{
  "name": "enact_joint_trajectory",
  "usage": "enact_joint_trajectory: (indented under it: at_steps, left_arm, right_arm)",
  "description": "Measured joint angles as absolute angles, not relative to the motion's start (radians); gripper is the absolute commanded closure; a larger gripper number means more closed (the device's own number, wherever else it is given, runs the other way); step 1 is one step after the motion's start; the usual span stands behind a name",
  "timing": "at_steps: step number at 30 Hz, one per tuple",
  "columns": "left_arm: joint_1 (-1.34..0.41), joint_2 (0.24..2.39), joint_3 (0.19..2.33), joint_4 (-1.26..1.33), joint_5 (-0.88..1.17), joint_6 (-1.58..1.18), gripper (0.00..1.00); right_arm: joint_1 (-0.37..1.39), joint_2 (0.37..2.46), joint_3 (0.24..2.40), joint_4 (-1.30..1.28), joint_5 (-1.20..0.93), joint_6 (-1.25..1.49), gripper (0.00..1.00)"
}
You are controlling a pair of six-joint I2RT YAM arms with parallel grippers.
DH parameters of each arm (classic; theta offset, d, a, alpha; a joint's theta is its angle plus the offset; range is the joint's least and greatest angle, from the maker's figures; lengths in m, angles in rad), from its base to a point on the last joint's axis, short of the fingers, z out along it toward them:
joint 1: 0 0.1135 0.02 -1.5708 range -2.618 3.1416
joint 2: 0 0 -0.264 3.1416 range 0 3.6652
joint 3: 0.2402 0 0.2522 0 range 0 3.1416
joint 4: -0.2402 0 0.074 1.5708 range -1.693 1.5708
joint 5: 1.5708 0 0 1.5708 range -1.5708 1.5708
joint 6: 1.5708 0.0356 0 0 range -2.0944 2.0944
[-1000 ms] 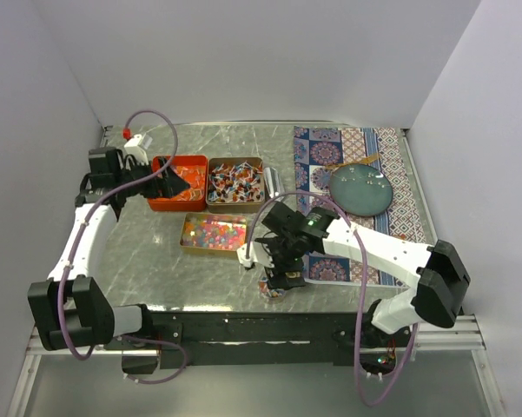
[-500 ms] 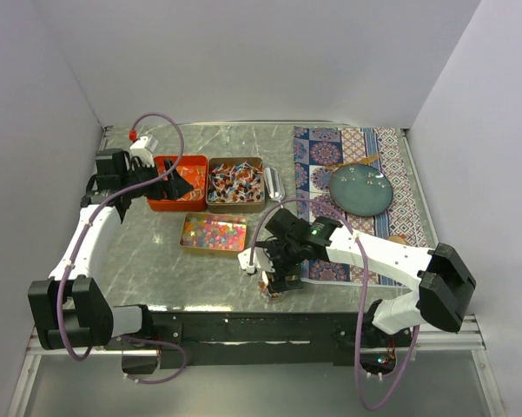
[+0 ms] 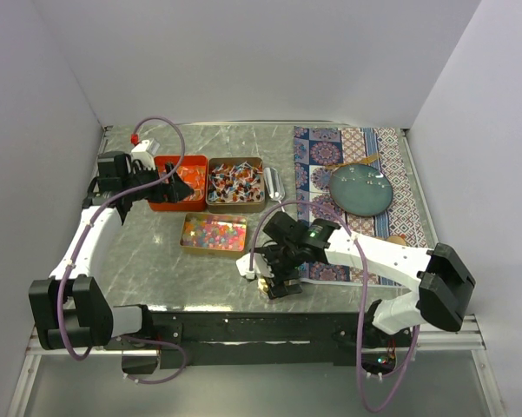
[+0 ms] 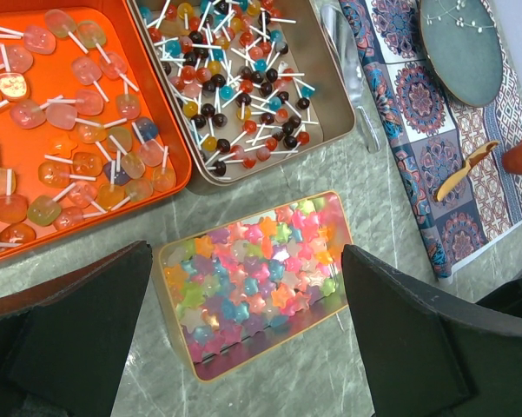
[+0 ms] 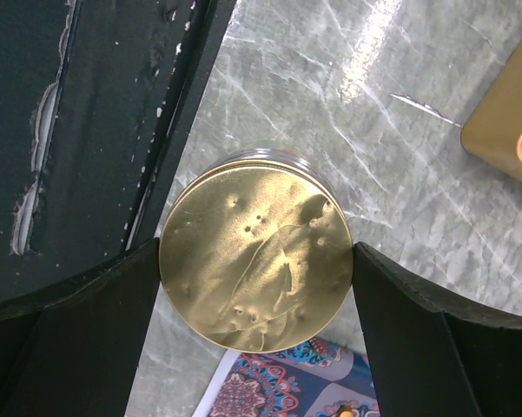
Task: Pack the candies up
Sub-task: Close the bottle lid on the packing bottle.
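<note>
- Right gripper (image 5: 256, 252): jaws clenched on the gold lid of a jar (image 5: 243, 217), with one finger (image 5: 95, 321) touching each side.
- The jar stands upright on the table (image 3: 139, 252) at 6 o'clock, at the near edge. It is just at 9 o'clock of the near corner of the mat (image 3: 317, 152).
- Left gripper (image 3: 175, 182): jaws released, spread wide and holding nothing. It hangs over the orange tray (image 3: 178, 208) at 10 o'clock.
- Candies (image 4: 261, 278): three lots, all in containers.
- Flat lollies (image 4: 78, 165) lie in the orange tray.
- Round lollies (image 4: 234, 95) lie in the tin (image 4: 326, 82) beside the tray at its 3 o'clock.
- Star sweets (image 3: 214, 231) fill the small tin (image 3: 214, 251), just apart at 6 o'clock of the other two.
- The mat lies at 3 o'clock and bears a plate (image 3: 362, 188).
</note>
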State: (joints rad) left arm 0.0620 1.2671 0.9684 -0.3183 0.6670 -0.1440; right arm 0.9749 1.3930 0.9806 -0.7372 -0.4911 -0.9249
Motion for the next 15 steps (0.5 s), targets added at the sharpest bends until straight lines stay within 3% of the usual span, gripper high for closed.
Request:
enact_joint_trajectory:
  at_steps: [15]
  left_arm:
    - [0.062,1.267,0.968,-0.318,0.666,-0.144,0.03]
  right_arm:
    - [0.979,1.42,0.923,-0.676,-0.473,-0.948,0.13]
